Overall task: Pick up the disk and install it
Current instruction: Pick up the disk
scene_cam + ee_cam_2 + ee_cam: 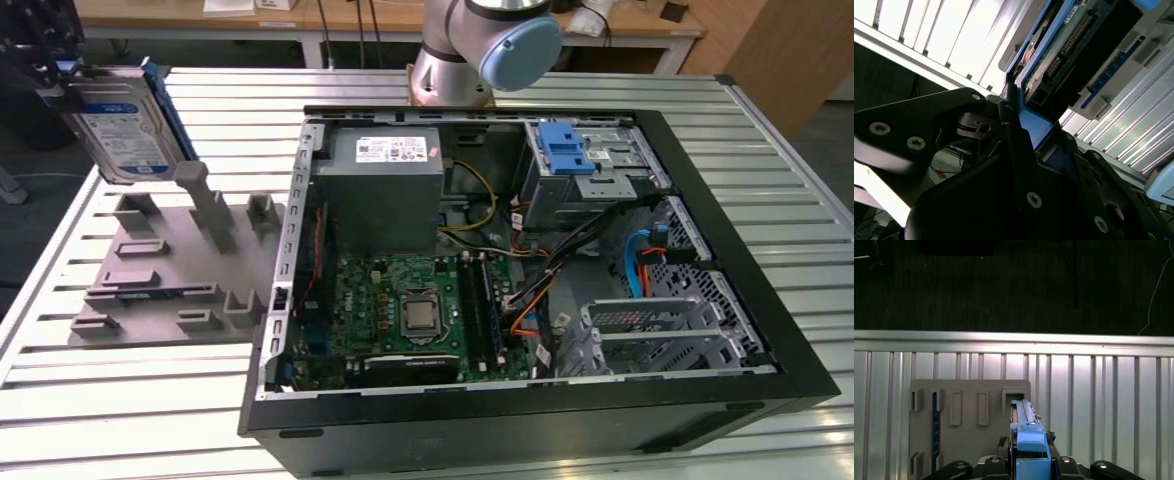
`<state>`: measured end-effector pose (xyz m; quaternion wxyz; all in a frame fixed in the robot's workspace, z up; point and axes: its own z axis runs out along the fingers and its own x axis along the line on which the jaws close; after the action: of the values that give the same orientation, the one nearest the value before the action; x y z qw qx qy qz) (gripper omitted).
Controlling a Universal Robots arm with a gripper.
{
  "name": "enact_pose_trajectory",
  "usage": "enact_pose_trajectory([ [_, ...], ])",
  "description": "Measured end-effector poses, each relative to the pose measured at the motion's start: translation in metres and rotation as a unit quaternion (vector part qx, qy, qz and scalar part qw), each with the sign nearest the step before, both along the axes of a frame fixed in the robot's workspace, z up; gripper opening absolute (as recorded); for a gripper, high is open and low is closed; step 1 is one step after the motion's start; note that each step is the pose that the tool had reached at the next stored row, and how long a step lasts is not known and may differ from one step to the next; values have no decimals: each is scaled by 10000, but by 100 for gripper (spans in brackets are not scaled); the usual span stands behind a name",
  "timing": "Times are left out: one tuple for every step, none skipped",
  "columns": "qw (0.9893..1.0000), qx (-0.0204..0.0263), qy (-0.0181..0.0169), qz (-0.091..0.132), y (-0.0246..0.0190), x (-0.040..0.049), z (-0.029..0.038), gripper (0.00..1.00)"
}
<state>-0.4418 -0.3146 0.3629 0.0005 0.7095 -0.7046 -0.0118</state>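
An open black computer case lies on the slatted desk; in the exterior view its grey power supply sits at eleven o'clock, green motherboard at seven, blue bracket at one. A grey slotted fixture lies just beside the case at nine o'clock.

Slatted metal table fronts a wooden desk.

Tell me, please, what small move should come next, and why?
Probably carry the disk toward the exterior view's right, over the open case: the gripper holds it clear above the grey fixture, and the drive bay lies that way.
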Motion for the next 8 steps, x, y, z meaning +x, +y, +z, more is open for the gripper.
enact_pose_trajectory([
  [10000, 0, 0, 0, 0, 0, 8, 36],
  [10000, 0, -1, 0, 0, 0, 17, 36],
  [10000, 0, -1, 0, 0, 0, 27, 36],
  [10000, 0, -1, 0, 0, 0, 39, 36],
  [10000, 0, -1, 0, 0, 0, 54, 36],
  [10000, 0, -1, 0, 0, 0, 71, 36],
  [10000, 0, -1, 0, 0, 0, 85, 36],
  [10000, 0, -1, 0, 0, 0, 100, 36],
])
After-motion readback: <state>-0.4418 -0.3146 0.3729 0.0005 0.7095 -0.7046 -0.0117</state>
